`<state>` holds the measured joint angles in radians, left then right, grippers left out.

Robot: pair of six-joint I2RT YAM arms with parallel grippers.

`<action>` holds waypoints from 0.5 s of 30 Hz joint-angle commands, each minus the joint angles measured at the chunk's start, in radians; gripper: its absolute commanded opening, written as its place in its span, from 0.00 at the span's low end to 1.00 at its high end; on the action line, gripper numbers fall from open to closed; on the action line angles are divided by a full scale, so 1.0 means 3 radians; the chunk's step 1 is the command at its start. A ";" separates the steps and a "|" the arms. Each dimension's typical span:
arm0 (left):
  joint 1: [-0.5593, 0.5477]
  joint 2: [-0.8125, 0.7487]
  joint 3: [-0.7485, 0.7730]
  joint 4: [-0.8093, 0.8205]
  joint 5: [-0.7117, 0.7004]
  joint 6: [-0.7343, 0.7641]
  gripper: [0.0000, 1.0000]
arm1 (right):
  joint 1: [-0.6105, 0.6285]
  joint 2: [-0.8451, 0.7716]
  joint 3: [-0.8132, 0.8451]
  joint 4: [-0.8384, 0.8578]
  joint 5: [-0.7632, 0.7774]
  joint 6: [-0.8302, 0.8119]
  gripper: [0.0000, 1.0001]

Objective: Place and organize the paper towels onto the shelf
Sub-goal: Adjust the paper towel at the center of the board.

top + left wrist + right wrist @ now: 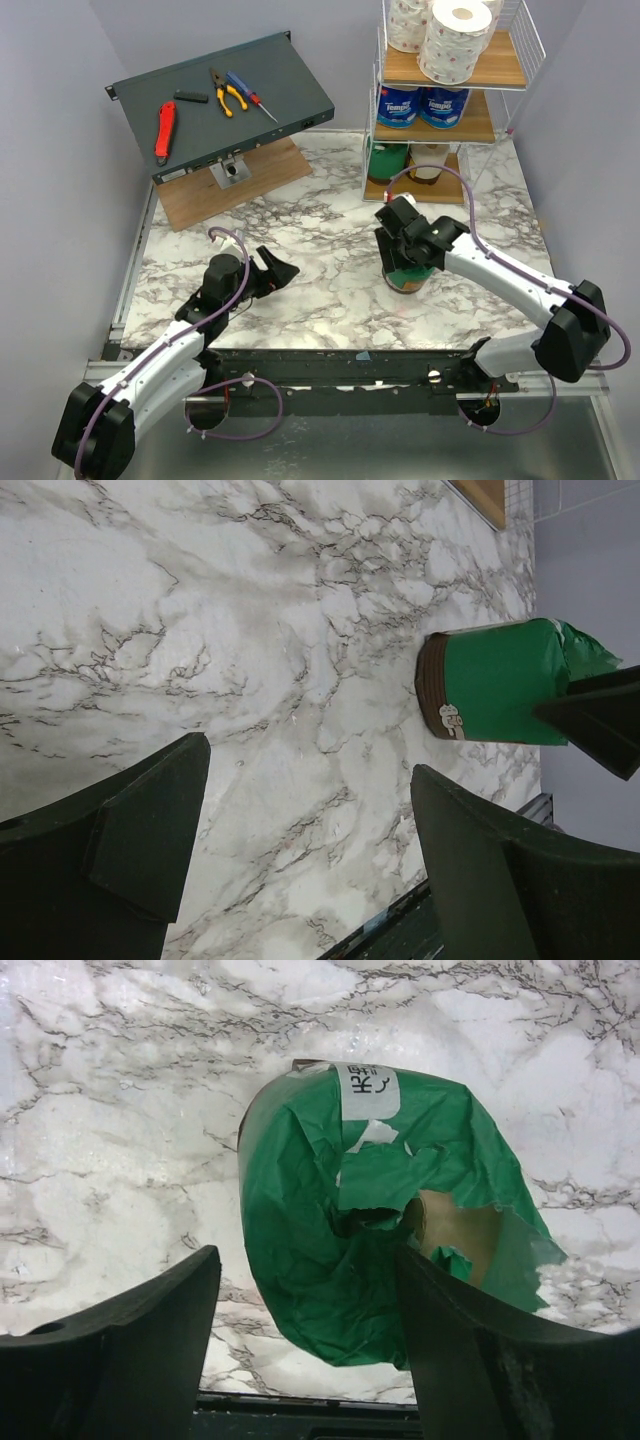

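- Green paper wraps the loose roll (408,281). It stands on end on the marble tabletop (320,230), a little toward 4 o'clock from the middle of the top view. It is well apart from the shelf (505,62) at 1 o'clock.
- Hanging right over it is the right end effector (305,1260), fingers apart, one beside the roll and one over the torn top. I think it is set this way so it can drop and pinch the roll. It is not clamped on it.
- Near 8 o'clock sits the left end effector (283,268), fingers wide apart with nothing between them. It looks parked out of the way.
- Rolls on the shelf seem sorted by kind. The white speckled rolls (450,40) are on top and the blue-and-white rolls (420,105) are in the middle. A second green roll (388,160) and a cream-and-brown roll (430,160) are at the bottom. So my guess is the loose roll belongs at the bottom too.
- Only the top view shows the shelf and both arms, but there the right arm hides most of the loose roll.
- From above, the right wrist view shows the ripped wrapper, a white label (368,1090) and the cardboard tube (455,1230) inside.
- From the side, the left wrist view shows a brown band at the foot of the loose roll. A dark finger is by its top, and I cannot tell if they touch.
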<state>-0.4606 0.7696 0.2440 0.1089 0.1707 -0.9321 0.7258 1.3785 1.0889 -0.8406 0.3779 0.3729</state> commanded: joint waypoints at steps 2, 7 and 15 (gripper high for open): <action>-0.0024 0.0032 -0.0042 0.0129 0.0096 -0.0015 0.84 | 0.0022 -0.0408 0.0143 -0.0068 0.0324 0.0359 0.76; -0.0024 0.0048 -0.0056 0.0165 0.0097 -0.0018 0.84 | -0.0114 -0.1148 -0.0034 0.0168 0.0849 0.0775 0.83; -0.0028 0.0153 -0.0069 0.0285 0.0203 -0.0037 0.84 | -0.1059 -0.1637 -0.0718 0.0594 -0.0096 0.1057 0.83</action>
<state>-0.4606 0.8021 0.2363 0.1448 0.1894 -0.9352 0.5243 0.8879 0.9928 -0.7288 0.5114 0.6182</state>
